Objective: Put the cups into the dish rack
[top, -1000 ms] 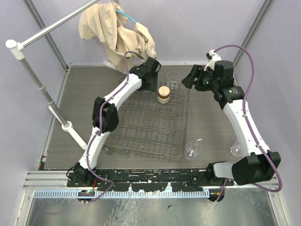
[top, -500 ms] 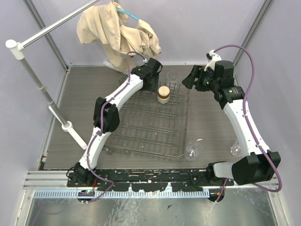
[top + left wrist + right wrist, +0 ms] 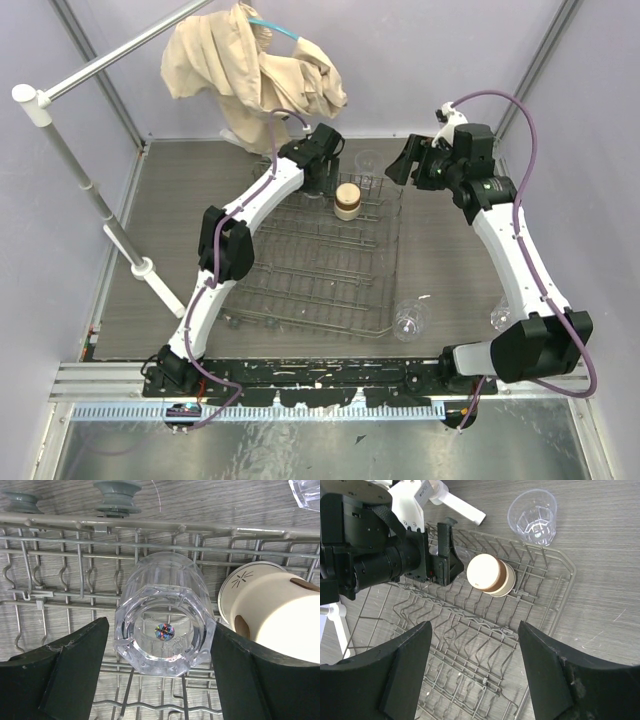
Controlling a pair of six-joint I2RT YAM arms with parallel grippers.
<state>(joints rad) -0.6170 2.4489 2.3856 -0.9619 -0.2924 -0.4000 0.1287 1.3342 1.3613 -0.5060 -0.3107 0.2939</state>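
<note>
While the left gripper hangs low over the far edge of the dish rack, its fingers stand wide on either side of a clear tumbler that sits among the prongs. A narrow gap shows on one side, and the other finger lies just beside the glass, so the tumbler is not clamped. Touching distance away, on the tumbler's right in the wrist view, the tan cup stands in the same far row of the rack.

The right gripper hovers above the rack's far right corner, its jaws spread wide with nothing between them.

A second clear cup stands on the tabletop just beyond the rack's far edge. A third clear cup stands on the tabletop by the rack's near right corner. A fourth stands near the right edge of the tabletop, beside the right arm.

Against the view of a second ago, the right arm has drawn slightly toward the far edge, and its gripper sits a little higher in the overhead view. The beige cloth on the hanger has shifted a little. The left arm, the rack and all the cups lie where they were.
</note>
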